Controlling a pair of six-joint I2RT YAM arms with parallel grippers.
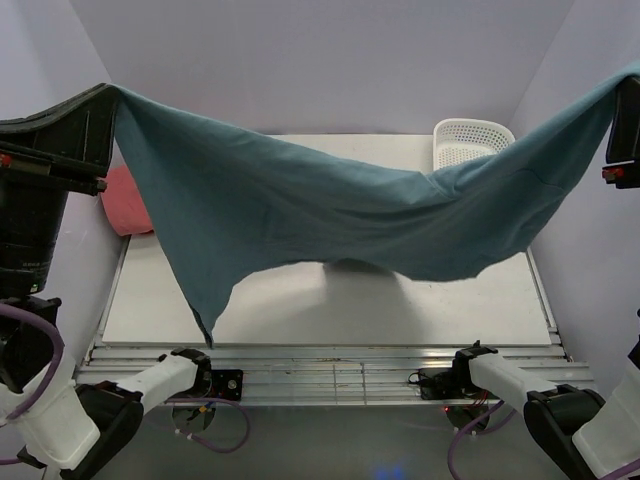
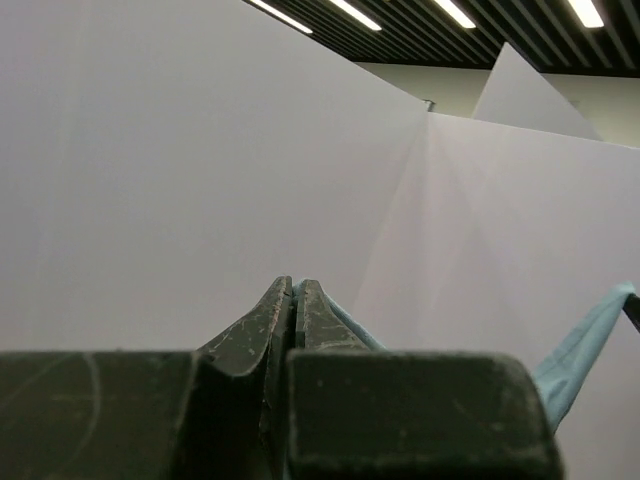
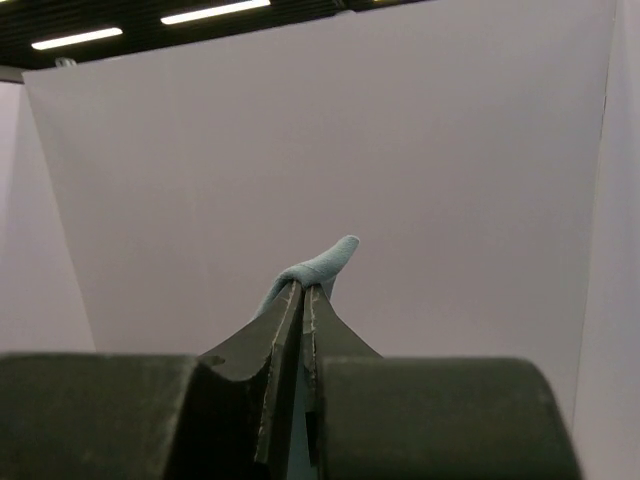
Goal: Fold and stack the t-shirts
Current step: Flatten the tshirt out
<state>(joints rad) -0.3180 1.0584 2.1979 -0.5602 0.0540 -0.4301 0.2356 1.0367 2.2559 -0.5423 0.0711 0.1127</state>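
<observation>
Garment position: the large plain dusty teal-blue short-sleeved cotton t-shirt (image 1: 330, 215) hangs in the air above the pale flat table (image 1: 330, 300), stretched as a sagging span between the two raised arms. Its upper edge runs from upper left to upper right and dips in the middle. One pointed corner hangs lowest on the left, over the near edge of the table; whether it touches the surface cannot be determined.

Left gripper (image 2: 295, 284): jaws clenched on a thin edge of the teal fabric, which emerges between the fingertips.

Right gripper (image 3: 303, 288): jaws pressed together on a bunched tuft of the same fabric, which projects just past the fingertips.

Folded salmon-pink cotton t-shirt (image 1: 125, 205): lies at the left edge of the table, partly hidden behind the hanging garment.

White plastic mesh basket (image 1: 470, 140): stands at the far right corner of the table, its lower part covered by the teal fabric.
</observation>
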